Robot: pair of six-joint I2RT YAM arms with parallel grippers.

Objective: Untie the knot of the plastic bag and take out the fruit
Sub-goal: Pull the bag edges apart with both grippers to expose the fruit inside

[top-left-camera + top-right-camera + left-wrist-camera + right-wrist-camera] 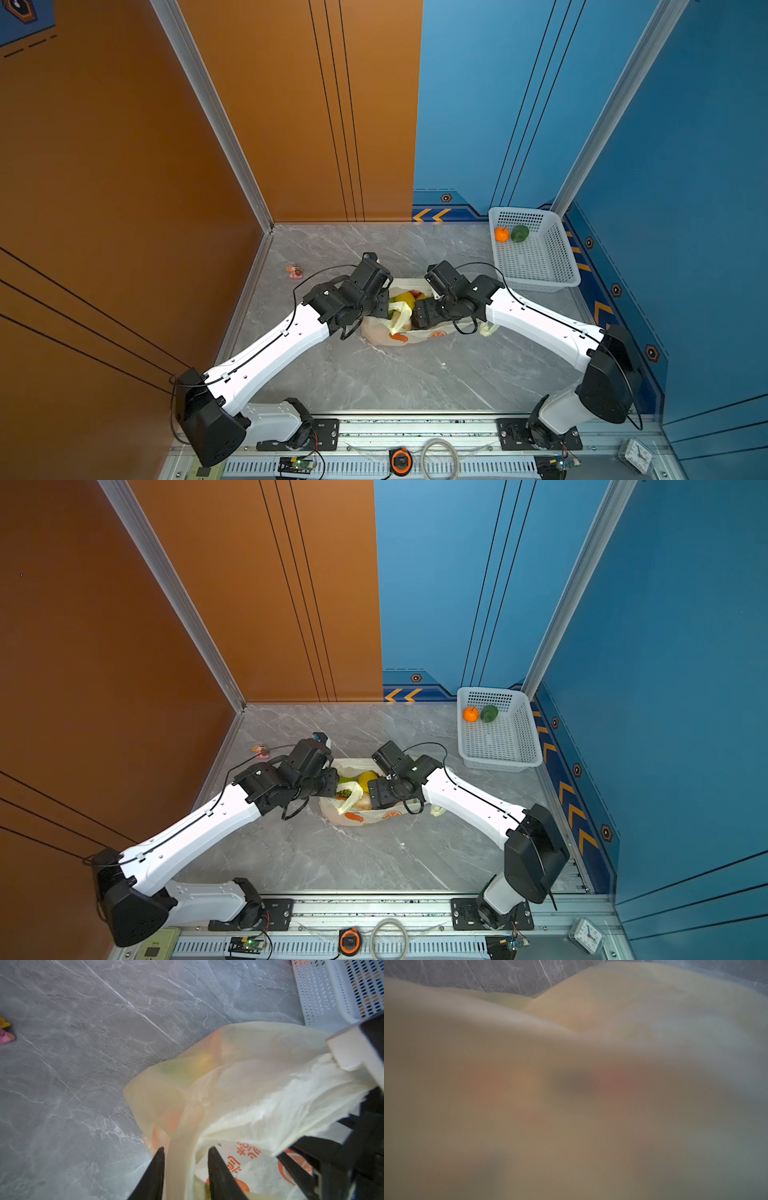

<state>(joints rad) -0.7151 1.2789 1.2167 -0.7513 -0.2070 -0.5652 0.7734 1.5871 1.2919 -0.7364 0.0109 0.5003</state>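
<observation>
Plastic bag, thin, pale cream and printed with orange fruit pictures [415, 334], lies in the middle of the grey marble tabletop [374, 374] in both top views. Its mouth stands open between the two arms. I see small glossy toy fruits inside, a yellow one [405, 297] on top. The left gripper [384, 305] is above the bag's left side and the right gripper [415, 316] reaches into the mouth, and their black wrists hide the sides of the bag from me. A white perforated plastic basket [557, 249] stands well apart at the far right corner with an orange fruit [501, 235] and a green fruit [519, 232] in it. A tiny pink toy figure [294, 272] lies on the table beyond the left arm.

In the left wrist view the fingers [158, 1167] of the left gripper are released. One cream handle strip [180, 1159] runs loosely between them, not pinched. The right gripper's black fingers enter the bag from the other side.

In the right wrist view blurred bag film covers almost the whole lens. These fingers are spread wide; whether they touch a fruit I cannot tell.
</observation>
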